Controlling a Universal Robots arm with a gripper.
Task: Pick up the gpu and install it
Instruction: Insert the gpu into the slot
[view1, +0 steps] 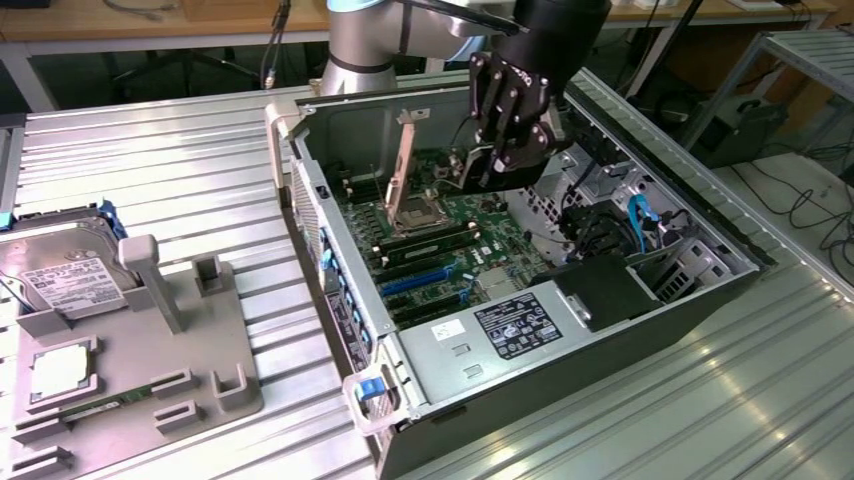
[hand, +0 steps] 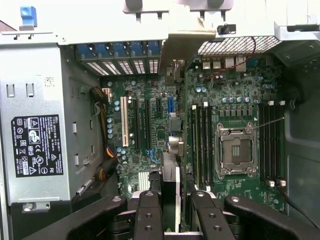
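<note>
Gpu (hand: 170, 192) was clamped edge-on in end effector (hand: 170, 212) above motherboard (hand: 150, 125) inside open case (view1: 694, 290); hard drive (view1: 60, 275) sat on tabletop (view1: 174, 170).

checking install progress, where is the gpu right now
The gpu is gripped edge-on in the gripper, hanging over the motherboard inside the open computer case, beside the cpu socket in the wrist view.

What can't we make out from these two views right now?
- Exterior view: the thin flat dark expansion card is mostly hidden behind the gripper. Its pale metal bracket shows, but not whether its lower edge is seated.
- Wrist view: the jaws are shut on the card, which is seen edge-on, so its faces and what lies beneath it are hidden.
- Black power-supply label: text too small in both views.
</note>
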